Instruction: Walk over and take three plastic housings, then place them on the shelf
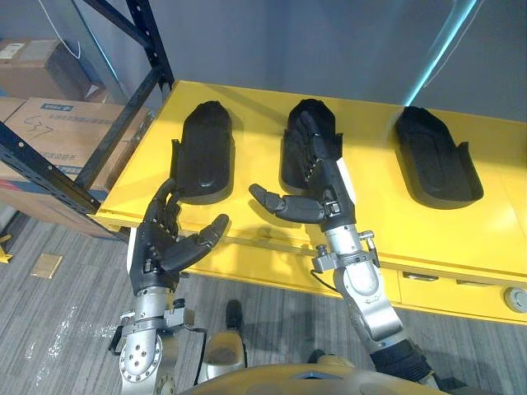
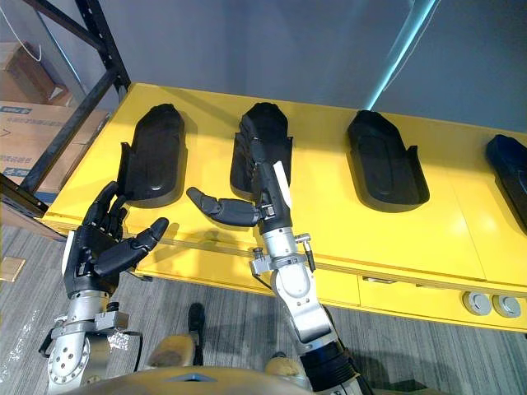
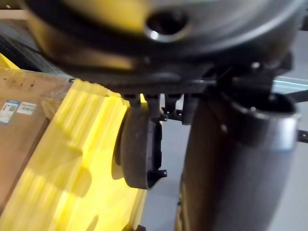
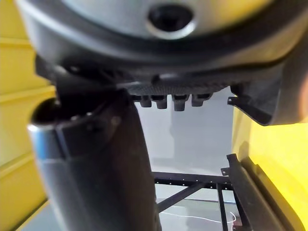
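Where the middle housing (image 1: 291, 164) lies, the right robot hand (image 1: 328, 183) stretches over it

Four housings are laid in a row on the table (image 1: 370, 164). From the middle housing (image 1: 313, 109), a second housing (image 1: 204, 152) is set left, a third housing (image 1: 435, 160) right and a fourth housing (image 2: 512, 169) farther right. A rack frame (image 1: 123, 123) and cardboard boxes (image 1: 58, 132) are placed farther left, off the table.

The left hand (image 1: 163, 240) hangs near and to the left, palm inward with fingers loosely spread, while the right hand (image 1: 324, 177) reaches farther out, fingers straight, thumb splayed left.
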Available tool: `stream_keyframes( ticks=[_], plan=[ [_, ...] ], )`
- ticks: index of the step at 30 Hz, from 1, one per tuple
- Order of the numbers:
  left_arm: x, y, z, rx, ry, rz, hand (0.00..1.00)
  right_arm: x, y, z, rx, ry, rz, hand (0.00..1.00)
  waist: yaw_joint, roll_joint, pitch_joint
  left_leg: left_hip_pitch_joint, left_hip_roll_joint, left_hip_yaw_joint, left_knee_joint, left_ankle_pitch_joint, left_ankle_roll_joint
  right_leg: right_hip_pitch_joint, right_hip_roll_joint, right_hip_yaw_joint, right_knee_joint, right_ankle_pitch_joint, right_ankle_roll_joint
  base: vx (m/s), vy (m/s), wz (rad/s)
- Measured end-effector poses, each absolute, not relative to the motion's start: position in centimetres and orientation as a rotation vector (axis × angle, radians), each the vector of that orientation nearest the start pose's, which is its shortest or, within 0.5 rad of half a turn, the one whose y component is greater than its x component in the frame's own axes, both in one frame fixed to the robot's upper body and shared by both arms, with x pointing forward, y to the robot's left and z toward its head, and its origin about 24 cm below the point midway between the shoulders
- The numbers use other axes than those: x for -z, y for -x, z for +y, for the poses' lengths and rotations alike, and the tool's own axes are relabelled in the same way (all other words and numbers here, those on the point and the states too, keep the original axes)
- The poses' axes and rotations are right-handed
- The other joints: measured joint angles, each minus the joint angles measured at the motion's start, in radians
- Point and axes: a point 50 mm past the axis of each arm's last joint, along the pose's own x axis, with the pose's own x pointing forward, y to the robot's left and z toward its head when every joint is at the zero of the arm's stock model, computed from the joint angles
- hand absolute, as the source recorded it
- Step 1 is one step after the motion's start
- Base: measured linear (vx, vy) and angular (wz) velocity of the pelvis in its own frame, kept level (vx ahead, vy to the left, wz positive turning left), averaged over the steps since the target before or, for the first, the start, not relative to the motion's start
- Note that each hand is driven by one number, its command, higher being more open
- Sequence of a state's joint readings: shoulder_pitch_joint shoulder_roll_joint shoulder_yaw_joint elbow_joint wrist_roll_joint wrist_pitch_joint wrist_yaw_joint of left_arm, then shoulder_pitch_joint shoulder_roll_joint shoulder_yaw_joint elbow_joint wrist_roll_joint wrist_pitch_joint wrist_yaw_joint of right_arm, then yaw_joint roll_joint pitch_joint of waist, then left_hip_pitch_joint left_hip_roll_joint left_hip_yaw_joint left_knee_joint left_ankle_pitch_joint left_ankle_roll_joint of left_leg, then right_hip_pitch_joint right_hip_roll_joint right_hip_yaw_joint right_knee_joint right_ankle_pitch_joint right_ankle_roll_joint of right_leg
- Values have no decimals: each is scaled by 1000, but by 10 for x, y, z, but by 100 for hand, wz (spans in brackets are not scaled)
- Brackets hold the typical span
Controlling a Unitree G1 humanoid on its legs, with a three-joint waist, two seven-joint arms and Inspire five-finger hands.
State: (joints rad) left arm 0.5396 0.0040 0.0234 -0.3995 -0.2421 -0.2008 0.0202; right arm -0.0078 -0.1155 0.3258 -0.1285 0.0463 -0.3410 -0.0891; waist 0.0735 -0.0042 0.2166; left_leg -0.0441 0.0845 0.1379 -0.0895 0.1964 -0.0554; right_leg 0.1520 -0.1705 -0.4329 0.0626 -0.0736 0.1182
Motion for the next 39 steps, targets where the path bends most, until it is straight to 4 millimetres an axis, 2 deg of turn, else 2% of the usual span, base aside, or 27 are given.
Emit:
stream_keyframes(
  ticks=[16, 25, 27, 31, 33, 35, 39],
  plan=[
    [-56, -151, 189, -270, 169, -123, 100, -88, -229, -92, -292, -23, -404, 100, -24, 3, -4, 17, 13, 39, 0, -2, -2, -12, 5, 42, 4, 8, -2, -12, -11, -8],
    [-58, -151, 190, -263, 197, -141, 100, -87, -226, -84, -417, 12, -408, 100, -23, 23, -21, 20, 15, 40, 0, -1, -2, -8, 8, 45, -1, 15, -3, -5, -6, -1],
    [-63, -151, 189, -249, 203, -180, 100, -88, -224, -78, -461, 37, -426, 100, -23, 23, -22, 21, 14, 26, 0, 2, -3, 7, 10, 31, -5, 15, -3, -7, -24, 18],
    [-87, -149, 191, -271, 179, -323, 100, -87, -233, -63, -551, 55, -428, 100, -19, 24, -23, 21, 15, -1, 0, 3, -12, 21, 17, 8, -12, 11, -9, -26, -21, 17],
    [-105, -146, 192, -272, 144, -445, 100, -85, -238, -56, -592, 68, -421, 100, 1, 26, -25, 21, 15, -11, 0, 5, -13, 28, 19, -4, -14, 9, -13, -29, -22, 17],
    [-115, -143, 193, -272, 138, -510, 100, -85, -237, -53, -610, 43, -418, 100, 15, 29, -27, 19, 13, -22, 0, 7, -12, 35, 20, -16, -14, 9, -13, -13, -20, 16],
    [-120, -142, 194, -272, 139, -533, 100, -85, -242, -46, -628, 37, -392, 100, 31, 31, -34, 17, 14, -39, 0, 12, -16, 43, 25, -32, -16, 7, -15, -13, -20, 12]
  ],
)
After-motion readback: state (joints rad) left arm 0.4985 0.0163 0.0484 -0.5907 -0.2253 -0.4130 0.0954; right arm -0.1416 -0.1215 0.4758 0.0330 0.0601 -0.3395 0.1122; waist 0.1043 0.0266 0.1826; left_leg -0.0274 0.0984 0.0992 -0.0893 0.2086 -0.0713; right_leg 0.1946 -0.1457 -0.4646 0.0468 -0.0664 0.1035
